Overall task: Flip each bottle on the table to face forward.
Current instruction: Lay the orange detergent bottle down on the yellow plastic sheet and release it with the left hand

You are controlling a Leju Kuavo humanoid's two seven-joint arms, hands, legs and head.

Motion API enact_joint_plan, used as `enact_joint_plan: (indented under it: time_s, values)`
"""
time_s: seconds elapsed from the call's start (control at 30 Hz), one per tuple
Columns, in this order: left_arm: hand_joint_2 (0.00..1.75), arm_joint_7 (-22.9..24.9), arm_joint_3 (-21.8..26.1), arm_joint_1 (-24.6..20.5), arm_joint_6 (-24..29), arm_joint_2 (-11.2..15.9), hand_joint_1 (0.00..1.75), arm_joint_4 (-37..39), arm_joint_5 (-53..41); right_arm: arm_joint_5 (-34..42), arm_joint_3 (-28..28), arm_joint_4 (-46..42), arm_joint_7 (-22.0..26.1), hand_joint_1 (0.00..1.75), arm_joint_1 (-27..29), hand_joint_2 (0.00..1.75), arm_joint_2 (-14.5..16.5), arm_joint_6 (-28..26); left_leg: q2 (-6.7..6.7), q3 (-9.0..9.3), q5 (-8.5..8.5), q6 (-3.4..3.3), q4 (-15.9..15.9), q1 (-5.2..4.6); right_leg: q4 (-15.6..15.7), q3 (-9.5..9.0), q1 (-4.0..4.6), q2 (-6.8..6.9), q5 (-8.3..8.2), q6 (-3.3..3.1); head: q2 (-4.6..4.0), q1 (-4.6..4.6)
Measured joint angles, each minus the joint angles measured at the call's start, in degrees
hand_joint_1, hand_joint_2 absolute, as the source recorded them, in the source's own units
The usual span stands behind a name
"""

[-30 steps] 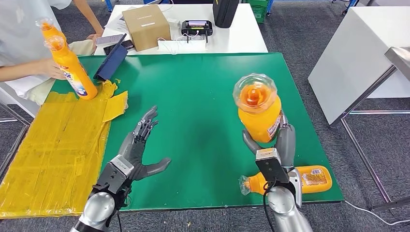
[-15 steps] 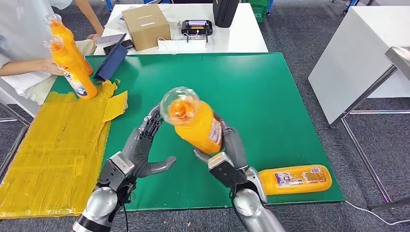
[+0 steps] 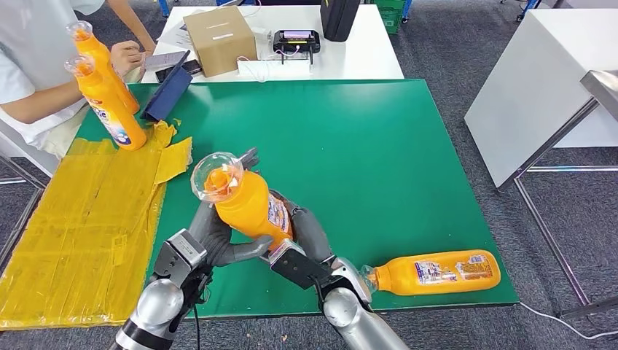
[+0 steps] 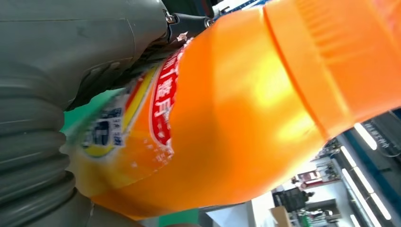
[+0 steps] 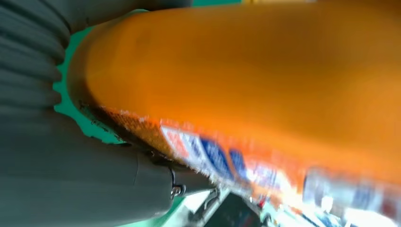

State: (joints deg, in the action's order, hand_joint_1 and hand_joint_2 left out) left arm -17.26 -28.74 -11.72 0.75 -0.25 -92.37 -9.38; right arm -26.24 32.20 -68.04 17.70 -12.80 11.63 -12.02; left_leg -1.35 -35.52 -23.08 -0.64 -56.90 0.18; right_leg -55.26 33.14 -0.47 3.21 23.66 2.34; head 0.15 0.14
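At the far left of the head view, two orange bottles (image 3: 109, 95) were seen standing upright at the edge of the green desk (image 3: 350, 131), beside a person's arm (image 3: 44, 102); their clear caps were in place, and they appeared full of orange liquid. A sheet of yellow paper (image 3: 80, 219) was laid over the left part of the desk.

Nearer the middle, a third orange bottle (image 3: 248, 204) was held off the desk between both hands, tilted, with its clear cap toward the far left. The left hand (image 3: 211, 233) was placed against its left side, thumb stretched across the near side; whether its fingers were truly clamped on the bottle or merely resting against it could not be told. The right hand (image 3: 306, 233) was wrapped around the labelled side, gripping it. In the left wrist view the red-and-yellow label (image 4: 142, 118) was seen close against the grey palm.

At the right, a fourth bottle (image 3: 437, 272) was lying on its side near the desk's near edge, label up, untouched.

A slip during the handover was judged the main risk: the smooth, heavy bottle could drop if the right hand let go before the left had closed firmly. The lying bottle, being near the edge, could be knocked off by the right arm.
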Motion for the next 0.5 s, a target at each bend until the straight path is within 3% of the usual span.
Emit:
enact_joint_plan:
  time_s: [0.2, 0.33, 0.5]
  values:
    - [1.75, -0.4, -0.6, -0.8, 0.7, -0.1, 0.0, 0.6, -0.2, -0.8, 2.1, 3.2, 0.0, 1.75, -1.3, 1.75, 0.7, -0.4, -0.02, -0.01, 0.0, 0.0, 0.0, -0.01, 0.0, 0.01, -0.01, 0.0, 0.0, 0.0, 0.0, 0.01]
    - [1.75, -0.4, -0.6, -1.2, 0.9, -0.1, 1.71, 1.4, -0.1, -1.0, 2.9, 4.1, -0.3, 1.75, -1.6, 1.75, 0.7, -1.0, -0.01, -0.02, 0.0, 0.0, 0.0, -0.02, 0.0, 0.02, -0.02, 0.0, 0.0, 0.0, 0.0, 0.0]
    - [1.75, -0.6, -0.7, -1.5, 0.9, -0.1, 1.75, 2.4, 0.5, -1.1, 3.1, 5.0, -0.4, 1.75, -2.0, 1.75, 0.7, -1.7, -0.02, -0.02, 0.0, 0.0, 0.0, -0.01, 0.0, 0.03, -0.02, 0.0, 0.0, 0.0, 0.0, 0.0]
